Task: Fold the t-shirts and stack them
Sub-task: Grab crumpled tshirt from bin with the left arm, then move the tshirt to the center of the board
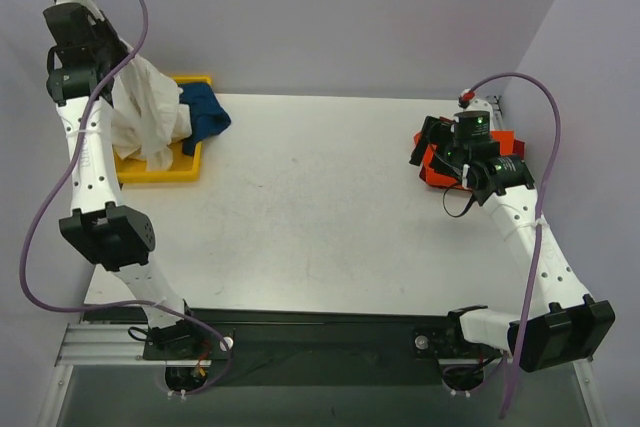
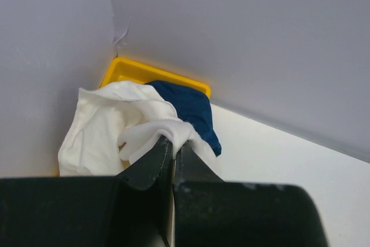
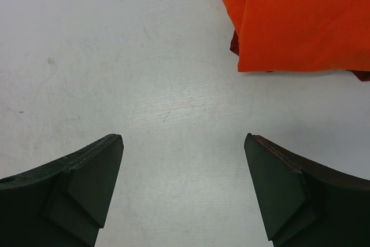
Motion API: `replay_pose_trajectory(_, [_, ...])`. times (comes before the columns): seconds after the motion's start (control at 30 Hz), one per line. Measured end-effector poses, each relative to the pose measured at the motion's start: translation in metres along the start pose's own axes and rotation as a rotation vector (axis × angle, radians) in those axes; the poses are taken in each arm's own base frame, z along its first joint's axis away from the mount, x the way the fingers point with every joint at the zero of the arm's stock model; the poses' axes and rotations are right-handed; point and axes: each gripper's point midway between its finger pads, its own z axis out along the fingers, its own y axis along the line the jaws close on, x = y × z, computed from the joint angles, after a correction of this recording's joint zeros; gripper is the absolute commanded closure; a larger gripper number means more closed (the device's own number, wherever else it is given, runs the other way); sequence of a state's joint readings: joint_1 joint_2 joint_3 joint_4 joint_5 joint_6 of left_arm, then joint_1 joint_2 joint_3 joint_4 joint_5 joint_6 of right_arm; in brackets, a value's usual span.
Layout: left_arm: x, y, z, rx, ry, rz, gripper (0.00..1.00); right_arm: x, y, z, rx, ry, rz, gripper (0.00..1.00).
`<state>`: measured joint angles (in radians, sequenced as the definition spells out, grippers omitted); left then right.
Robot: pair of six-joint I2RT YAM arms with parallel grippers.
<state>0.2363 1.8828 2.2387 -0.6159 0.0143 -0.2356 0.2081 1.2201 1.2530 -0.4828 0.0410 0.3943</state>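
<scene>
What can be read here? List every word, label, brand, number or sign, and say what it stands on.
None: no readable text in any view.
The off-white shirt, blue shirt, orange shirt and yellow bin are plain; the table bears no lettering.

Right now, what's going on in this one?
The left tool is shut on the off-white t-shirt, holding it up so it hangs down to the yellow bin in the far-left corner. A dark blue t-shirt drapes over the bin's edge. The right tool is open above the table, near a folded orange-red t-shirt lying on a dark red t-shirt.
</scene>
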Motion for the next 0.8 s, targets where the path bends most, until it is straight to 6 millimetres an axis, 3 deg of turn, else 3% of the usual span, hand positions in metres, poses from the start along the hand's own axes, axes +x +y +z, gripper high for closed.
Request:
replay_pose_trajectory(0.17, [-0.037,-0.024,-0.034,0.109,-0.096,0.023,1.0,0.0,0.001,0.0,-0.008,0.003,0.0,0.1])
replay_pose_trajectory(0.53, [-0.128,-0.115,-0.152,0.448,-0.368,0.039,1.0,-0.001,0.004,0.0,-0.022,0.0,0.0,0.1])
replay_pose_trajectory(0.63, [-0.133,-0.152,-0.18,0.565,-0.396,0.028,1.0,-0.001,0.004,0.0,-0.023,-0.002,0.0,0.1])
replay_pose_trajectory(0.8, [-0.11,-0.221,-0.213,0.787,-0.336,-0.023,0.98,-0.002,0.005,0.0,-0.024,-0.005,0.003,0.1])
